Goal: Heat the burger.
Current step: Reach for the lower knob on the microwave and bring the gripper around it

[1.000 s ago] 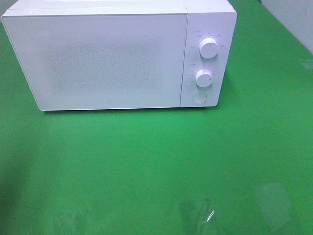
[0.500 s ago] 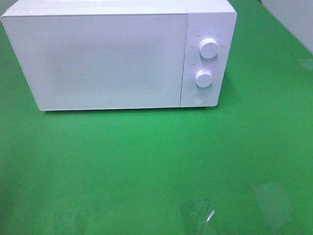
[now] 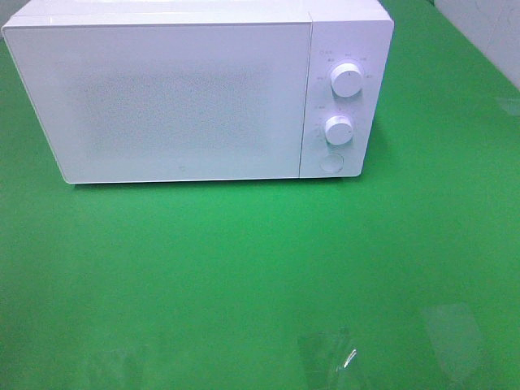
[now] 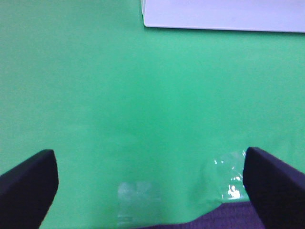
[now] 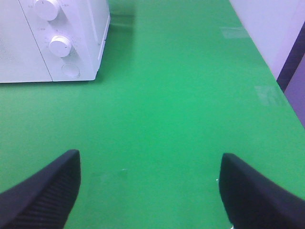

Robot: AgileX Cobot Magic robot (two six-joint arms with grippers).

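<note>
The burger is out of view in every frame. A white microwave [image 3: 187, 93] stands at the back of the green table with its door shut. It has two round knobs [image 3: 347, 81] and a round button [image 3: 330, 162] on its right panel. It also shows in the right wrist view [image 5: 52, 43], and its lower edge shows in the left wrist view [image 4: 224, 16]. My left gripper [image 4: 150, 183] is open and empty over bare green table. My right gripper [image 5: 150, 183] is open and empty, well in front of the microwave's control panel. Neither arm shows in the exterior high view.
Pieces of clear tape [image 3: 329, 357] lie on the green cloth near the front edge. The table's right edge [image 5: 276, 76] meets a pale wall. Bare green table [image 3: 244, 260] lies in front of the microwave.
</note>
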